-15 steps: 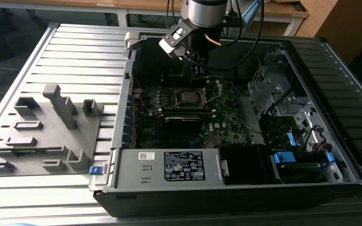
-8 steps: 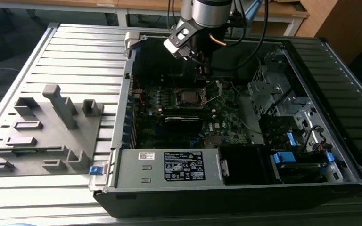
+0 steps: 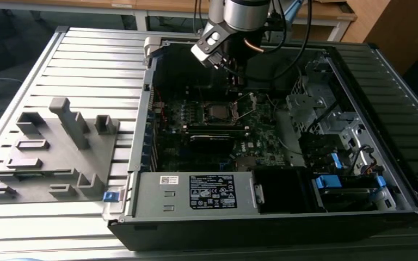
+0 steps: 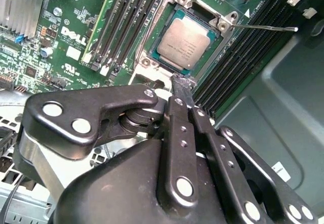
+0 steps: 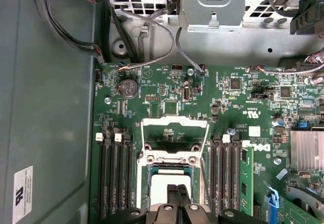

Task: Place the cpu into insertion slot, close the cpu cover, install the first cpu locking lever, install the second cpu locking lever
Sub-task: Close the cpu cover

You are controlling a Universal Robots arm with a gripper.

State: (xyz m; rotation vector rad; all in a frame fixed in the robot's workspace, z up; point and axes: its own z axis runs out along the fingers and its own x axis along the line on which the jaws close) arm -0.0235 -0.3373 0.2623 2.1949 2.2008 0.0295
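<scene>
Leftmost, a grey fixture (image 3: 49, 152) is lying on the slatted surface (image 3: 85, 54). Rightward, inside the open computer case (image 3: 194, 228), the cpu (image 4: 188, 42) is sitting in the insertion slot (image 4: 226, 22), with the cpu cover (image 5: 174, 121) swung open. The end effector (image 4: 183, 84), fingers pressed together, is hovering at the slot's edge.

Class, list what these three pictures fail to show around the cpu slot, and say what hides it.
1. First wrist view: the gripper covers part of the cpu.
2. Second wrist view: the gripper hides the near rim of the slot.
3. Exterior view: the slot is too small to tell whether the cpu sits in it.
</scene>
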